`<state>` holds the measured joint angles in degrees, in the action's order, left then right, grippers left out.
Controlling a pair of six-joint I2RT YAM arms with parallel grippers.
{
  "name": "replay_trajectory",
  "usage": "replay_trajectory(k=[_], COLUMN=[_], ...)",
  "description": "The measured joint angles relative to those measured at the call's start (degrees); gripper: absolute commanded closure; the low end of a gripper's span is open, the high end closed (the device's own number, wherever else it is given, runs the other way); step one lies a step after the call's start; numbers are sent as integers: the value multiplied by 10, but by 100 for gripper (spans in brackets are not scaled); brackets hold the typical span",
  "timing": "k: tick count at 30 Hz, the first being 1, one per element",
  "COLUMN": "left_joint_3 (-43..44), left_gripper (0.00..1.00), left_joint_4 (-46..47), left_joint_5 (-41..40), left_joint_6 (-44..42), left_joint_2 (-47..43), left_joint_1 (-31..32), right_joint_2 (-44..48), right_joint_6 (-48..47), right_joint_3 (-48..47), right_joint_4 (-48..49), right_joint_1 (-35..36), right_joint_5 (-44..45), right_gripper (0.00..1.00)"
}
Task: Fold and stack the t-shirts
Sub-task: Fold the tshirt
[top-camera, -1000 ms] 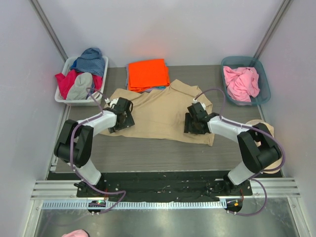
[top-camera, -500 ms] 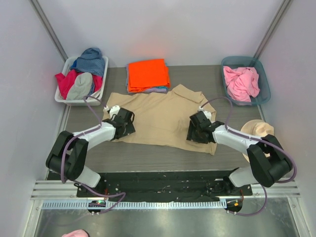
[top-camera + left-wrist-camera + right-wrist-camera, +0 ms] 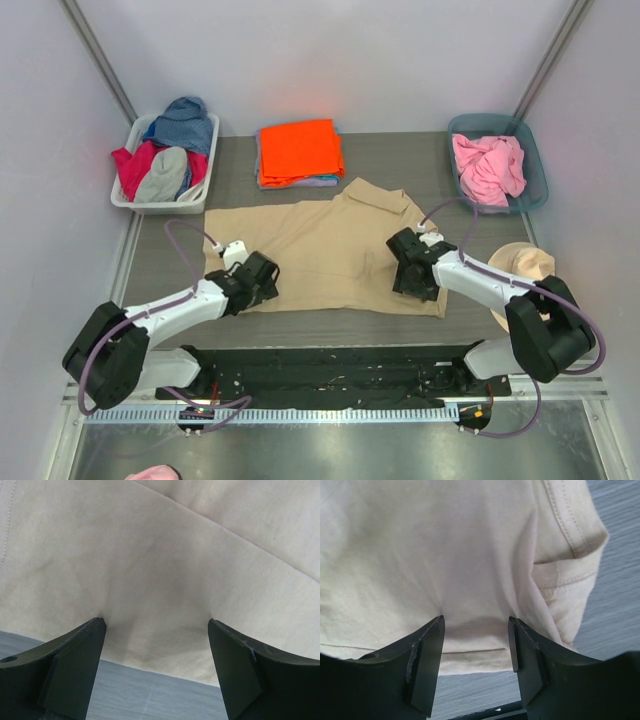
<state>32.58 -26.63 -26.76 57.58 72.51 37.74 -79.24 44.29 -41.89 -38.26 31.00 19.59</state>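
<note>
Since the left gripper and the right gripper both sit on the near side of the tan shirt, one toward each side, we read this as dragging it flat toward the near edge of the table ahead of a fold. Left: jaws wide apart, tips pressed down on the cloth, nothing clamped. Right: jaws apart too, narrower, tips on the cloth beside the sleeve, no pinch we can see.

The tan shirt lies spread in the middle of the table, between the arms, collar toward the right, not yet folded. Soft wrinkles fan out from each fingertip, and the sleeve by the right gripper is doubled over. The folded orange shirt sits just behind it. The pink shirt is bunched in the teal bin.
</note>
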Motion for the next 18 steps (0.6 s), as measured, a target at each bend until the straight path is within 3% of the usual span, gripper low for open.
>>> replay_trajectory(k=[11, 18], left_joint_3=[-26, 4], left_gripper=[11, 8], left_joint_4=[-92, -177], left_joint_5=[-23, -30], left_joint_6=[99, 121], left_joint_2=[-59, -59], left_joint_1=[114, 127], right_joint_2=[43, 130], right_joint_6=[22, -8], right_joint_3=[-11, -43], right_joint_4=[-57, -61], right_joint_1=[0, 0], right_joint_5=[11, 5], right_gripper=[40, 38])
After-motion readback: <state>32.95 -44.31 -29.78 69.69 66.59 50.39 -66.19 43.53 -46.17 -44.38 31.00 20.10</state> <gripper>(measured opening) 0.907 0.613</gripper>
